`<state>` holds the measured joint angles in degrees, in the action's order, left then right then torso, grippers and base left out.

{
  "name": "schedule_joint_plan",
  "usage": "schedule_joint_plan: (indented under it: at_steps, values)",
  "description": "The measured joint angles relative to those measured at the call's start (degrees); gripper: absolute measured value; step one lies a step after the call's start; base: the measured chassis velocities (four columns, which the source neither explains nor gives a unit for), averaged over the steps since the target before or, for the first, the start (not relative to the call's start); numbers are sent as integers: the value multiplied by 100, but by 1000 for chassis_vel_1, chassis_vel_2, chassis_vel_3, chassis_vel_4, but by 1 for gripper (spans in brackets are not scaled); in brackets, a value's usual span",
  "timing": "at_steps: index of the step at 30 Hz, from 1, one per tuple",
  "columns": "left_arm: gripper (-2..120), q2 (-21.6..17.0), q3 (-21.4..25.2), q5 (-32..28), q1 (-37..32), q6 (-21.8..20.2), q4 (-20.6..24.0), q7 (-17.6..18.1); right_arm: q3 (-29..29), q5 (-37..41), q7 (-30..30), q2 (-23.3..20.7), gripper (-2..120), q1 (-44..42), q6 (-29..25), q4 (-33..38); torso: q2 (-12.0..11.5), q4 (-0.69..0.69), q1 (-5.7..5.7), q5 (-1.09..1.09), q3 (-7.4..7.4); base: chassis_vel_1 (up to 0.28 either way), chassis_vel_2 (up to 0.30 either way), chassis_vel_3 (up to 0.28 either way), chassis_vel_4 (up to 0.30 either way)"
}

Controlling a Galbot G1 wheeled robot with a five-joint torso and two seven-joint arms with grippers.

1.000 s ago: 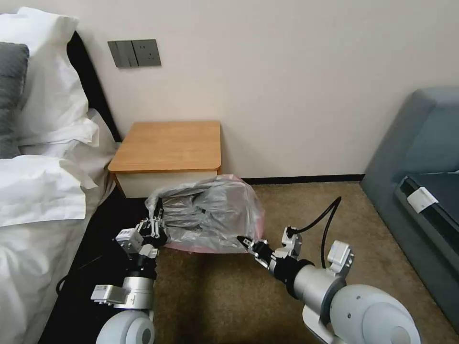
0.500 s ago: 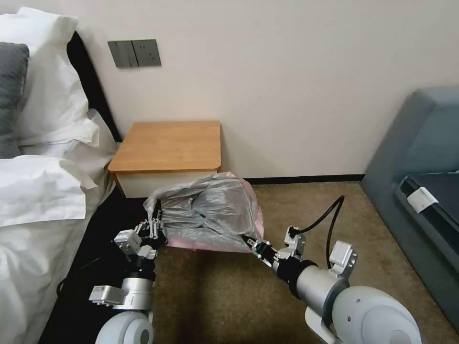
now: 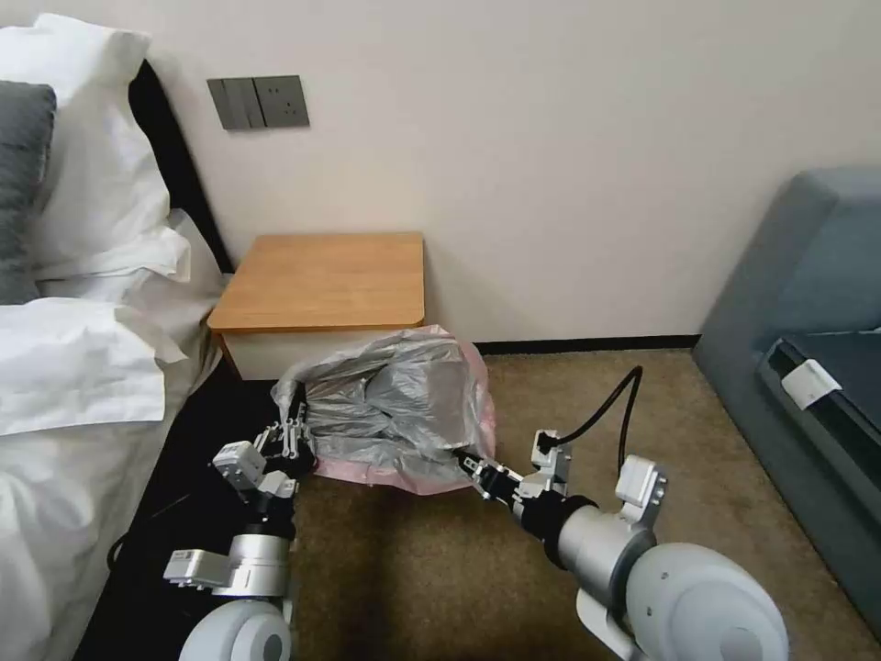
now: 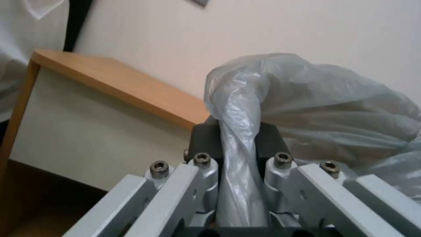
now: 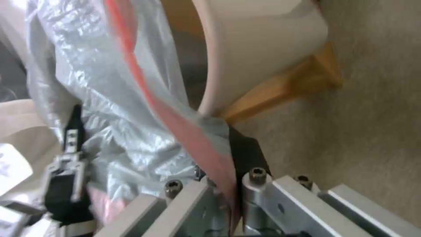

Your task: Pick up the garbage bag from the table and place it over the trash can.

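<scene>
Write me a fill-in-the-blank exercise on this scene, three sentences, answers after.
1. The bag is held by ____ grippers: the left gripper and the right gripper each pinch an edge.
2. The bag's edge in the right gripper is coloured ____.
3. In the right wrist view, the cream-white ____ stands just beyond the bag, by the table.

Answers: both; pinkish-red; trash can
</scene>
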<state>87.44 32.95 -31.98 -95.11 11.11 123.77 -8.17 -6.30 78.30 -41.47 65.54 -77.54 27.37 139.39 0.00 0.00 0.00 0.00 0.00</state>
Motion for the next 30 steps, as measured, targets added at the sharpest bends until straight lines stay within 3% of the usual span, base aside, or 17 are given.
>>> schedule_joint_plan:
  at_steps: [6,16,22,24,30]
  values:
    - [9,-8,6,-71,-13,-25,52,-18,78,-597,191,-6,3,27,19,-158,0,0,0,0,0,0,0,0,0]
    - [9,1,16,-160,-42,-41,78,-88,8,-865,105,-78,42,-96,16,-60,0,0,0,0,0,0,0,0,0]
    - [9,1,18,-166,-55,-37,78,-140,-35,-996,53,-90,53,-140,-23,-36,0,0,0,0,0,0,0,0,0]
    - [9,1,17,-166,-61,-28,78,-158,-56,-1089,22,-89,70,-156,-61,-34,0,0,0,1,0,0,0,0,0]
    - [9,1,21,-168,-67,-20,72,-188,-129,-1300,-268,-107,88,-270,-159,67,0,0,0,1,0,0,0,0,0]
